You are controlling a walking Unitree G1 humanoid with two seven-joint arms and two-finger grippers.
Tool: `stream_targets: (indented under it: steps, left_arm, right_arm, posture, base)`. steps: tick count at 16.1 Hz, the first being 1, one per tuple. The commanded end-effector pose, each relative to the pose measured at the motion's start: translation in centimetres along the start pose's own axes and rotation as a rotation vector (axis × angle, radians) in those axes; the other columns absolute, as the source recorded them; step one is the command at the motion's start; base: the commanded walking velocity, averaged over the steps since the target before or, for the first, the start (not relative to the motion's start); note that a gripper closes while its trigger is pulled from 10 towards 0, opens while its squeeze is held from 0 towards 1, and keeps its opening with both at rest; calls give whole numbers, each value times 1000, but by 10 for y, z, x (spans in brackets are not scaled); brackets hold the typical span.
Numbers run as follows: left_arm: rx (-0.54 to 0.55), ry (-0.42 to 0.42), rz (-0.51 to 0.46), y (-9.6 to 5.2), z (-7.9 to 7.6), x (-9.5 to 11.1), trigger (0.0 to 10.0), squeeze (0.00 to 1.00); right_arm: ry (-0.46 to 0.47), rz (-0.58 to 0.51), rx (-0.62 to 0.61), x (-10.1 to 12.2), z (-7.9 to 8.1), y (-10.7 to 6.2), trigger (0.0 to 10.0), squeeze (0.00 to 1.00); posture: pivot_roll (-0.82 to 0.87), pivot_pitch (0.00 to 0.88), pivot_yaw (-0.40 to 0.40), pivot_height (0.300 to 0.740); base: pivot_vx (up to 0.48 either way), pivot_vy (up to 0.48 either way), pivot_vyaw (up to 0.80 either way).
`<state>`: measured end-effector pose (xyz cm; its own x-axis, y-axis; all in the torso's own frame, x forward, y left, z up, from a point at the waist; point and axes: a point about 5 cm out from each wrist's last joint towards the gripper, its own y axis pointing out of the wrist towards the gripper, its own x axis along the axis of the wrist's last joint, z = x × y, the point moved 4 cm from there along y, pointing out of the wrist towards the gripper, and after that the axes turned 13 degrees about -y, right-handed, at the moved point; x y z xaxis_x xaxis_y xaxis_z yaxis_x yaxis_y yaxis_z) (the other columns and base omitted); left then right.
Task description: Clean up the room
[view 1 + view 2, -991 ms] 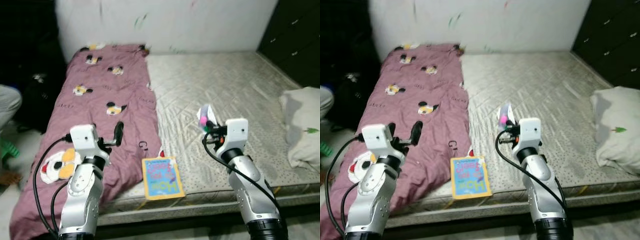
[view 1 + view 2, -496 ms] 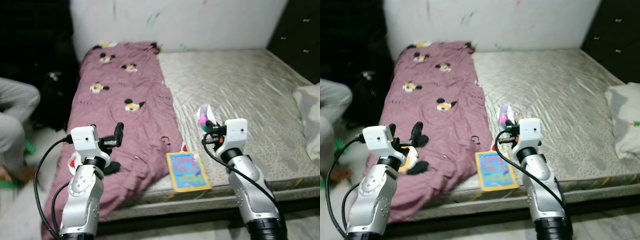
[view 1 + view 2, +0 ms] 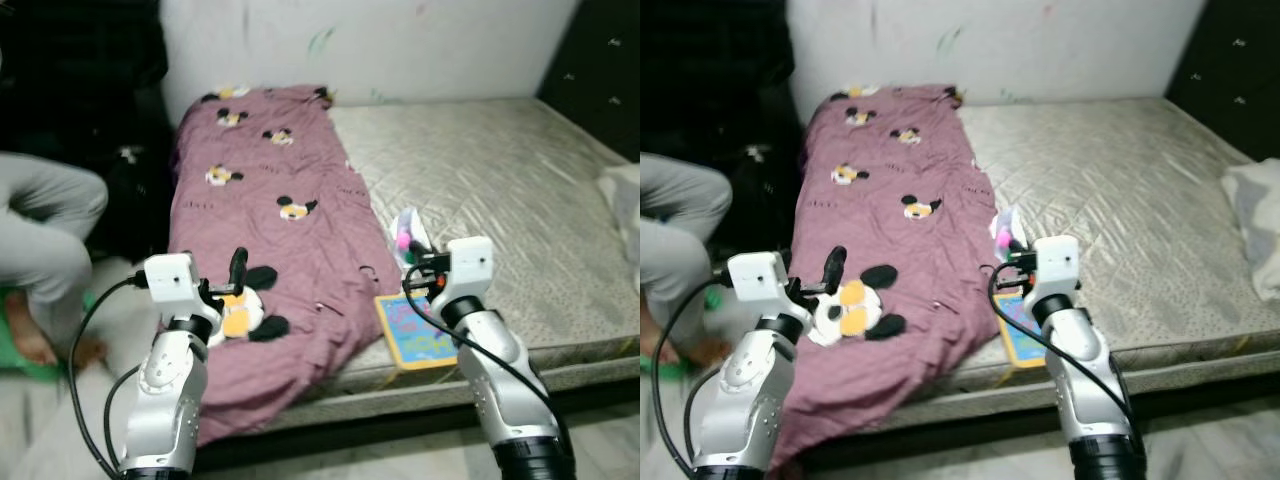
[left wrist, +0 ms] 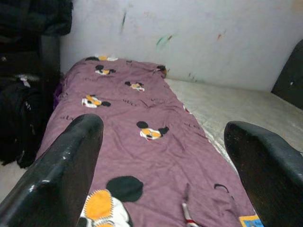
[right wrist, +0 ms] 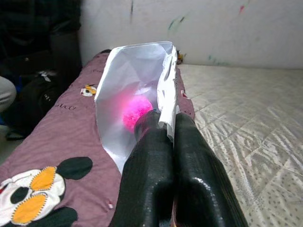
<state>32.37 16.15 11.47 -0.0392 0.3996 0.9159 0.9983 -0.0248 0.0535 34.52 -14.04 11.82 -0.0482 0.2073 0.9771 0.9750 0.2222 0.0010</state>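
Nearest the camera, the two silver arms are raised in front of the bed. The left end effector (image 3: 237,268) hovers with its fingers spread wide apart and nothing between them, over the purple blanket (image 3: 270,260). The right end effector (image 5: 171,142) is clenched on a clear plastic bag (image 5: 135,90) holding a pink pom-pom (image 5: 136,112) (the bag stands upright above the closed fingers). In the head views the bag (image 3: 409,232) sits at the same spot in the picture as half a second ago, and both arms keep their pose.

What differs is the framing: the whole scene has slid to the right, so the camera has turned toward the robot's left. The colourful book (image 3: 420,334) at the near edge of the mattress (image 3: 500,190) is now partly hidden behind the right arm, where before it lay in full view between the arms. The large cartoon mouse print (image 3: 245,310) on the blanket now shows beside the left end effector. The white pillow (image 3: 625,200) is almost cut off at the right edge.

Further left, a person's grey-clad leg (image 3: 45,235) and bare foot (image 3: 35,340) take up more of the picture than before. At the back, the blanket runs up to the marked white wall (image 3: 360,45).
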Motion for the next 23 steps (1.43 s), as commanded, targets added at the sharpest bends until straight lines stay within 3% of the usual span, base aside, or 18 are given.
stream_targets:
  steps: [1,5,23]
  left_arm:
    - [22,37,-16,-1,9,5,10000,0]
    - [23,44,-13,0,8,4,10000,0]
    - [41,85,-34,0,11,9,10000,0]
  right_arm:
    - [0,-35,23,10,8,4,10000,0]
    - [-7,-44,40,10,11,4,10000,0]
    - [-23,-82,114,17,27,6,10000,0]
  posture:
    - [-100,0,-7,740]
    - [-100,0,-3,740]
    - [-95,0,-3,740]
  base:
    - [0,0,0]
    - [0,0,0]
    - [0,0,800]
